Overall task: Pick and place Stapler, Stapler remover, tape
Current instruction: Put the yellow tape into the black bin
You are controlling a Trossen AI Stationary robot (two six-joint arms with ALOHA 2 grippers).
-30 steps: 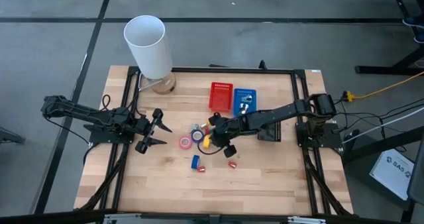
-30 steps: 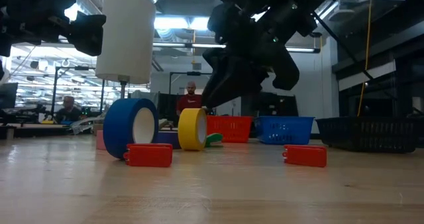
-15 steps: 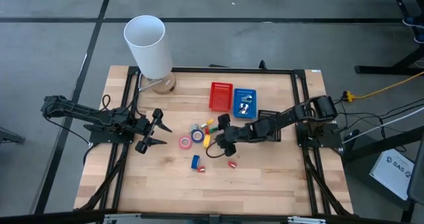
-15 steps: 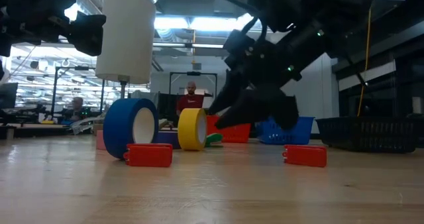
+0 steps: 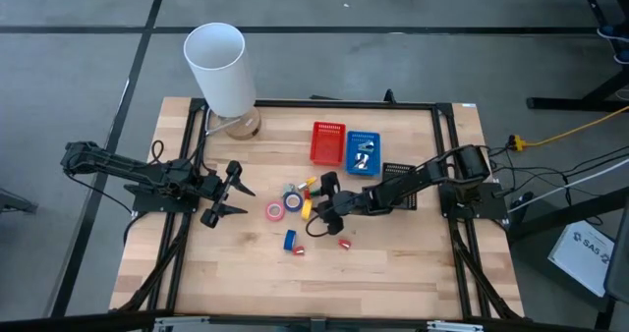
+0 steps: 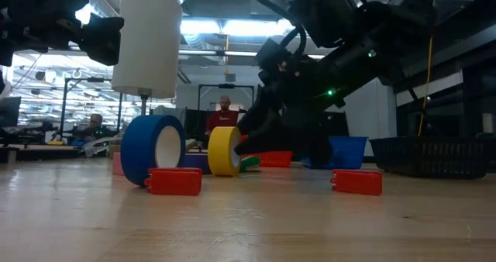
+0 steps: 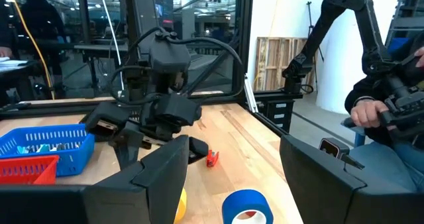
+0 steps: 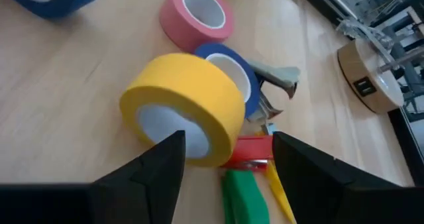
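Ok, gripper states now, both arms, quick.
Left gripper: open, empty, waiting at the table's left side.
Right gripper: open, holding nothing, fingers just short of the yellow tape roll.

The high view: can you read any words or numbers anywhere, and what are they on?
"SAS": this may be what the white box on the floor right of the wooden table says; it is too blurred to be sure.
Nothing else carries any readable text; the rolls of tape and the baskets show none.

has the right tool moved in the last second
Yes. The right tool has turned and come down a little, and now sits open beside the yellow tape.
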